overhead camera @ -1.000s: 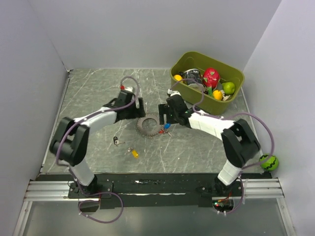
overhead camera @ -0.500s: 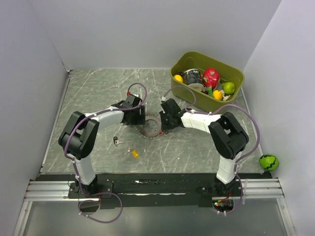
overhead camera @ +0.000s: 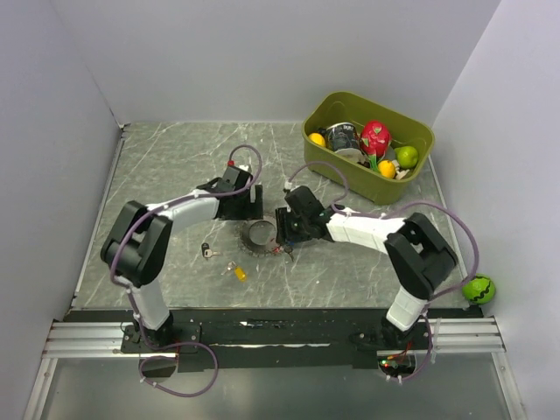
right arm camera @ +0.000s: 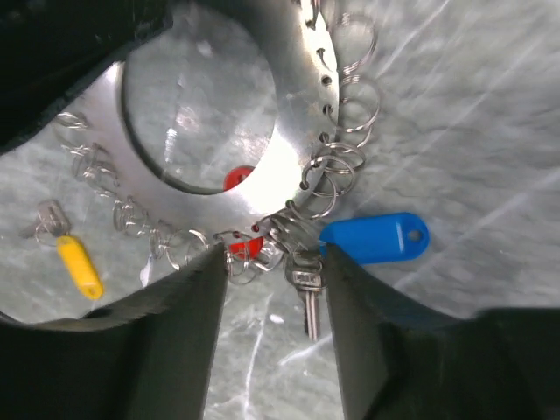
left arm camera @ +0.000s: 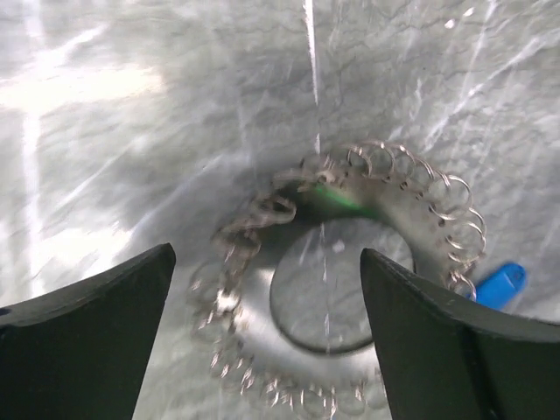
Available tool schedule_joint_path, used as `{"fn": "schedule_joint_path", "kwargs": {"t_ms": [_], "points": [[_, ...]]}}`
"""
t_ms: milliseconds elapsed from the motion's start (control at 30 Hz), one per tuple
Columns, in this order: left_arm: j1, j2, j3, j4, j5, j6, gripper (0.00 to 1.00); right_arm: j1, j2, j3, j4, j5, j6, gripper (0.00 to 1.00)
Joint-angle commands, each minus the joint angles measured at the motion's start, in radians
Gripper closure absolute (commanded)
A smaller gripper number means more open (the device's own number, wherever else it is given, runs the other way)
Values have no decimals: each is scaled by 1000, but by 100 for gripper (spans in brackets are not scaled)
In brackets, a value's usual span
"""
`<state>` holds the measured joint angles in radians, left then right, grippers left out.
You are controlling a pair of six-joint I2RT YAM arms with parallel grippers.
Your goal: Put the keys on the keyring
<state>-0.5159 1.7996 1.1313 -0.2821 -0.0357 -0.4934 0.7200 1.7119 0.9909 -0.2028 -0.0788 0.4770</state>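
Note:
The keyring [overhead camera: 260, 234] is a flat metal ring edged with small wire loops, lying mid-table; it is blurred in the left wrist view [left arm camera: 350, 262]. A blue tag [right arm camera: 376, 238], a red tag [right arm camera: 243, 248] and a silver key [right arm camera: 306, 293] hang from its near rim [right arm camera: 293, 131]. My right gripper [right arm camera: 273, 254] stands open, its fingers straddling that silver key and its loops. Just behind the ring, my left gripper [left arm camera: 267, 254] is wide open and holds nothing. The loose keys, black-capped [overhead camera: 207, 252] and yellow-capped [overhead camera: 237, 272], lie on the table left of the ring.
An olive bin [overhead camera: 411, 127] full of toys stands at the back right. A small watermelon ball [overhead camera: 477, 289] lies at the right edge near the rail. Grey walls enclose the table on three sides.
Both grippers have closed in on the keyring, the left from behind and the right from its right side. The ring has shifted slightly toward the near left and now looks tilted.

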Motion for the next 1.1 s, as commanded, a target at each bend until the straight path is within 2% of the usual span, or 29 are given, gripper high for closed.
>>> {"fn": "schedule_joint_path", "kwargs": {"t_ms": [0,33,167,300,467,567,800,933,1067], "points": [[-3,-172,-45,1,-82,-17,5,-1,-127,-9,23,73,-17,37],[-1,-193,-68,1,-87,-19,5,-2,-136,-11,23,74,-20,32],[23,-305,-123,-12,-52,-40,6,-1,-166,2,26,71,-49,31],[74,-407,-218,32,119,-69,8,-1,-149,17,29,53,-80,31],[126,-465,-323,81,250,-117,11,-2,-92,40,20,44,-84,31],[126,-435,-366,126,306,-138,13,-2,-60,72,-12,24,-77,33],[128,-324,-410,239,399,-175,30,-1,-20,72,-27,7,-71,38],[126,-264,-380,245,405,-166,37,-2,-5,63,-23,-18,-71,41],[126,-201,-344,248,422,-152,48,-1,2,57,-17,-35,-69,42]]}}
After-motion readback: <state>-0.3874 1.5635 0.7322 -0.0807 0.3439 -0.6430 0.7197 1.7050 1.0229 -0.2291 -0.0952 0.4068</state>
